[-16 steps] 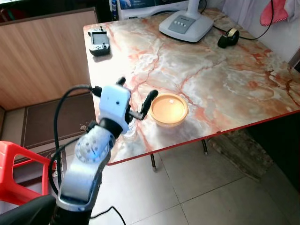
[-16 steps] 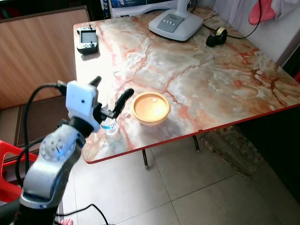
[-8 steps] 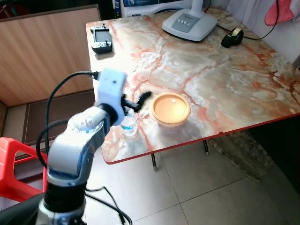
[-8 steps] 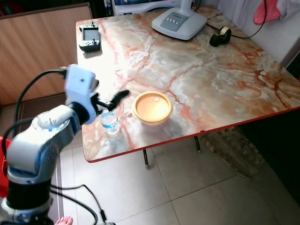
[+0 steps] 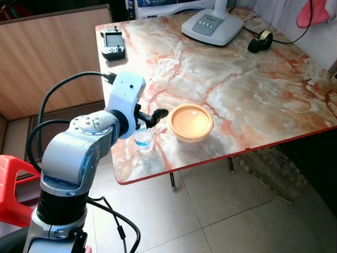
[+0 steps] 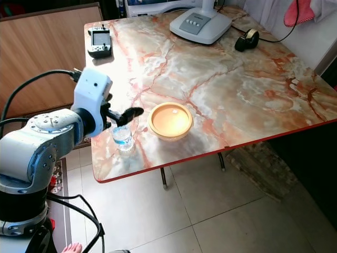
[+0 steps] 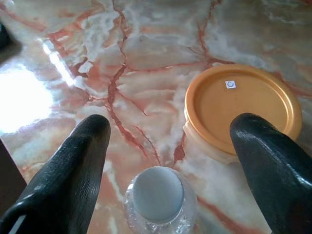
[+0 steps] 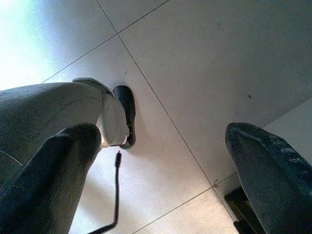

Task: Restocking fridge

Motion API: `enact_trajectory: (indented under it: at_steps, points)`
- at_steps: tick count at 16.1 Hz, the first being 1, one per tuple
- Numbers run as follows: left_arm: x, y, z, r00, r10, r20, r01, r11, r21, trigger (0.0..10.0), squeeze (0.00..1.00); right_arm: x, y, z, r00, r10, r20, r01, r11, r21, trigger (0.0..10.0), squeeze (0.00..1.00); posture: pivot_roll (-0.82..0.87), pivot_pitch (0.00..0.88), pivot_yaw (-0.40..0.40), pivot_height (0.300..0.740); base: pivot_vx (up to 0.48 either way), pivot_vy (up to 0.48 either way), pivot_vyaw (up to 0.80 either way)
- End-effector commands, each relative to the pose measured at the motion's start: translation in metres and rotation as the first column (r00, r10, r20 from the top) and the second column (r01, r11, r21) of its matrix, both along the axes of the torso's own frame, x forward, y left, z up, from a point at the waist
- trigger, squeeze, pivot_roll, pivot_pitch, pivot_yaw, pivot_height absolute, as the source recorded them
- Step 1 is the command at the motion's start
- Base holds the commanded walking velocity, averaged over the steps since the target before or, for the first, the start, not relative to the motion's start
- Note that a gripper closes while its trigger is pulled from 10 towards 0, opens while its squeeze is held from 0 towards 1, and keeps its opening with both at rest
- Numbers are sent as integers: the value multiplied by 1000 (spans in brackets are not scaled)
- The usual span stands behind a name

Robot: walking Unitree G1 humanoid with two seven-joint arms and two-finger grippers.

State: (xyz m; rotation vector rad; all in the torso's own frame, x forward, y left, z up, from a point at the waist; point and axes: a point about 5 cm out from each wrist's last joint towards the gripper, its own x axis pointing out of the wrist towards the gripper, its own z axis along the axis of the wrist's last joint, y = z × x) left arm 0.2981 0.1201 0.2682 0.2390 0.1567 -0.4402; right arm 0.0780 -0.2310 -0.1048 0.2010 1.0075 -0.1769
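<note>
Near the marble-patterned table's (image 5: 263, 95) red front-left edge stands a small clear plastic water bottle (image 5: 143, 139), label unreadable. Left gripper (image 7: 165, 151) hovers over it, fingers spread, ungrasping. Round orange lidded container (image 5: 190, 122) sits just beside. Right gripper (image 8: 161, 161) hangs open above floor tiles.

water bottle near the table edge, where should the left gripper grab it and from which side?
Grip the water bottle on its clear body just under the white cap, coming straight down from above. It stands upright, and the left gripper is open over it, one finger on each side. Watch the orange lidded bowl close beside the far finger.
</note>
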Motion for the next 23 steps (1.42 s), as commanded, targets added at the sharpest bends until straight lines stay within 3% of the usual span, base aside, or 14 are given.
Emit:
enact_trajectory:
  at_steps: [1,6,11,12,13,14,15,18,19,20,21,22,23]
  points:
    - [1,0,-2,999,7,-31,-6,1000,25,10000,0,-10,-1,-2,999,5,-36,-5,1000,1,10000,0,236,179,-20,740,0,0,0]
    - [1,3,-7,996,51,-68,-45,995,94,10000,0,-10,-2,-2,999,12,-39,-12,1000,0,10000,0,234,180,-23,740,0,0,0]
    - [1,4,-8,995,65,-76,-59,995,79,10000,0,-10,-3,-2,999,18,-40,-18,1000,2,10000,0,235,180,-26,740,0,0,0]
    - [1,5,-8,995,67,-77,-61,995,79,9608,0,-10,-3,-2,999,17,-40,-17,1000,3,10000,0,232,180,-27,740,0,0,0]
    - [1,5,-8,995,69,-77,-63,995,77,7412,0,-10,-3,-2,999,17,-40,-16,1000,3,10000,0,233,181,-27,740,0,0,0]
    - [2,5,-10,994,71,-79,-65,995,75,902,0,-10,-3,-2,999,18,-40,-18,1000,3,10000,0,232,180,-27,740,0,0,0]
    - [2,4,-11,994,71,-85,-65,995,72,0,0,-10,-3,-2,999,19,-40,-19,1000,4,10000,0,228,180,-27,740,0,0,0]
    - [2,4,-12,993,73,-88,-67,995,71,0,0,-10,-3,-2,999,19,-40,-19,1000,6,10000,0,231,180,-27,740,0,0,0]
    - [2,4,-13,993,75,-89,-69,995,74,3843,0,-10,-2,-2,999,20,-41,-20,1000,7,10000,0,231,180,-27,740,0,0,0]
    - [3,4,-14,992,84,-90,-77,994,72,10000,0,-10,-2,-2,999,22,-42,-21,1000,8,10000,0,229,180,-28,740,0,0,0]
    - [3,4,-14,992,85,-91,-78,994,71,10000,0,-10,-2,-2,999,22,-42,-22,1000,8,10000,0,229,180,-28,740,0,0,0]
    - [3,4,-14,992,85,-92,-79,995,62,6353,0,-10,-2,-2,999,22,-42,-22,1000,9,10000,0,228,180,-28,740,0,0,0]
    - [3,4,-14,992,87,-93,-82,995,58,4667,0,-10,-2,-2,999,22,-42,-22,1000,9,10000,0,228,180,-28,740,0,0,0]
